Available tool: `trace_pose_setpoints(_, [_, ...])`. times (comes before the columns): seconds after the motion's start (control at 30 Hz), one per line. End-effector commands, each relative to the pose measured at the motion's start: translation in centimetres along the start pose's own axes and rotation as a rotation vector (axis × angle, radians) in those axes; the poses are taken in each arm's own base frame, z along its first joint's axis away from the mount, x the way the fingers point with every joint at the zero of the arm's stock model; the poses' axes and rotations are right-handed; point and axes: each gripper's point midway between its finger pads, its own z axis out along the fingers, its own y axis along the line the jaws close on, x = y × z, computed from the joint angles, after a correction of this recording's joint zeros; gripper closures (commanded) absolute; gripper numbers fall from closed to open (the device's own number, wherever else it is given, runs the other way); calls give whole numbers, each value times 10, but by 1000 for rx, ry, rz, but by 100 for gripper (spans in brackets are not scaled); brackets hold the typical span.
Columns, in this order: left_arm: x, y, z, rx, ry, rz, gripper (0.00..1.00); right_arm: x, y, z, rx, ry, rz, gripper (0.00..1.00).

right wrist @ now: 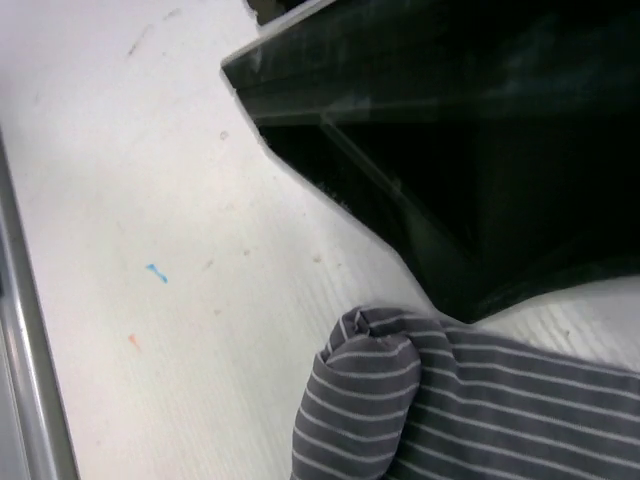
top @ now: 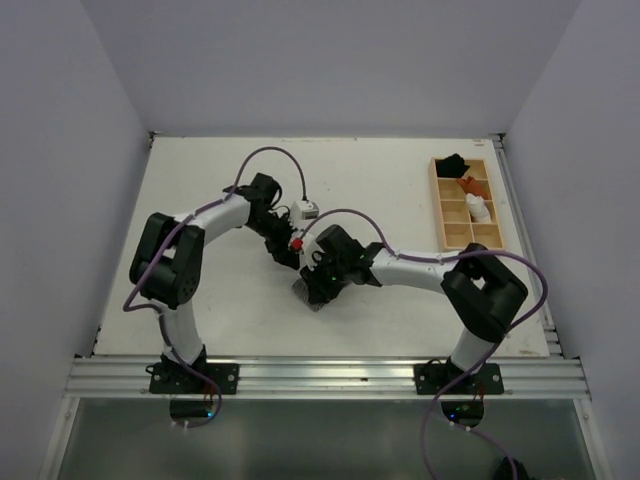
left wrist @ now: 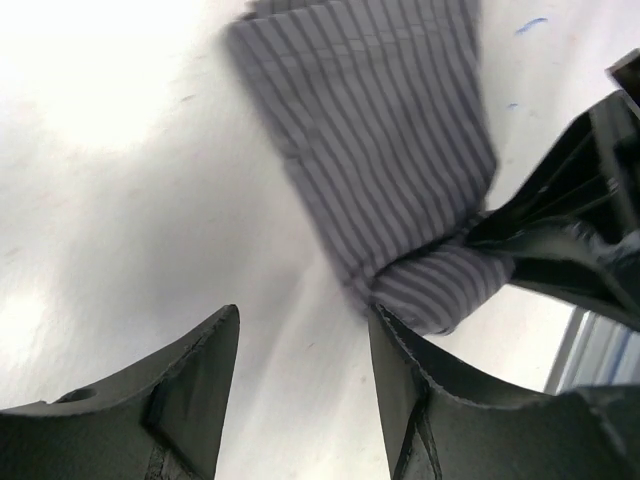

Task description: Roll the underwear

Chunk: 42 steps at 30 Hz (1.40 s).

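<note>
Left gripper [left wrist: 303, 335], black fingers apart with nothing between, fills my foreground. Grey-and-white striped cloth underwear [left wrist: 380, 150] lies just ahead, long axis running away; its curled near end is pinched by the right gripper [left wrist: 505, 228]. Right wrist: same curl under that black finger. Overhead: both arms meet over the white table [top: 400, 180]; I judge the right nearer.

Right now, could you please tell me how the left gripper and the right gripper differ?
The left gripper is open, with only bare table between its fingers; the right gripper is shut on the bunched end of the underwear. The left gripper holds nothing and sits just beside the cloth, while the right gripper pinches the fabric. Both are black and sit close together at the underwear.
</note>
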Motion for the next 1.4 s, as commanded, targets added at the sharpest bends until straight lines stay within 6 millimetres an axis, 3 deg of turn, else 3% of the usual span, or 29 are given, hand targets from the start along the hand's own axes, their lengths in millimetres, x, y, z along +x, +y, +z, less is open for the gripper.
trace_pose_setpoints(0.0, [-18, 8, -42, -126, -89, -8, 41, 49, -26, -3, 35, 124, 266, 91])
trace_pose_setpoints(0.1, [-25, 39, -81, -337, -145, -59, 41, 48, -24, -5, -14, 101, 311, 91])
trace_pose_setpoints(0.13, [-35, 51, -104, -457, -195, -42, 41, 48, -23, -5, -34, 98, 321, 91])
trace_pose_setpoints(0.2, [-41, 62, -133, -563, -267, -61, 41, 49, -23, -5, -49, 98, 341, 91])
trace_pose_setpoints(0.23, [-58, 70, -166, -715, -340, -28, 39, 49, -23, -4, -59, 100, 347, 91])
trace_pose_setpoints(0.3, [-77, 66, -189, -780, -434, 15, 39, 49, -20, -4, -85, 96, 355, 90])
trace_pose_setpoints(0.33, [-99, 62, -219, -867, -531, 57, 39, 50, -19, -4, -92, 96, 361, 90])
trace_pose_setpoints(0.43, [-139, 44, -252, -885, -710, 124, 40, 50, -16, -4, -137, 98, 373, 90])
trace_pose_setpoints(0.5, [-161, 28, -256, -795, -791, 155, 39, 55, -15, -5, -160, 104, 378, 90])
trace_pose_setpoints(0.57, [-171, 22, -246, -692, -811, 156, 35, 57, -18, -8, -174, 92, 387, 90])
trace_pose_setpoints(0.6, [-183, 8, -244, -609, -821, 214, 35, 57, -16, -9, -199, 89, 391, 90])
trace_pose_setpoints(0.67, [-187, 8, -228, -499, -808, 173, 26, 58, -18, -10, -218, 89, 409, 89])
trace_pose_setpoints(0.7, [-197, 2, -232, -447, -821, 196, 21, 58, -17, -8, -232, 95, 410, 89])
trace_pose_setpoints(0.73, [-193, 13, -218, -389, -789, 129, 0, 57, -16, -7, -241, 96, 411, 89])
trace_pose_setpoints(0.87, [-197, 16, -202, -221, -727, 137, 0, 57, -16, -4, -258, 99, 412, 89])
trace_pose_setpoints(0.9, [-199, 30, -210, -316, -728, 107, 0, 57, -16, -4, -255, 99, 413, 89])
trace_pose_setpoints(0.93, [-205, 27, -220, -350, -750, 127, 0, 58, -16, -3, -260, 100, 412, 89])
trace_pose_setpoints(1.0, [-208, 42, -243, -525, -779, 119, 0, 58, -15, -3, -261, 96, 415, 89])
trace_pose_setpoints(1.1, [-237, 11, -305, -638, -1041, 152, 0, 58, -14, -2, -270, 92, 418, 89])
trace_pose_setpoints(1.17, [-238, 4, -313, -564, -1153, -1, 0, 58, -13, -2, -276, 89, 419, 89])
trace_pose_setpoints(1.2, [-236, 10, -316, -559, -1178, -58, 0, 58, -13, -1, -277, 87, 422, 89])
trace_pose_setpoints(1.27, [-234, 13, -299, -459, -1108, -42, 0, 58, -10, -1, -302, 90, 427, 89])
trace_pose_setpoints(1.3, [-231, 11, -276, -341, -1001, -31, 0, 57, -9, 0, -315, 90, 428, 89])
trace_pose_setpoints(1.37, [-214, 14, -246, -298, -889, 11, 7, 55, -7, 2, -337, 93, 433, 89])
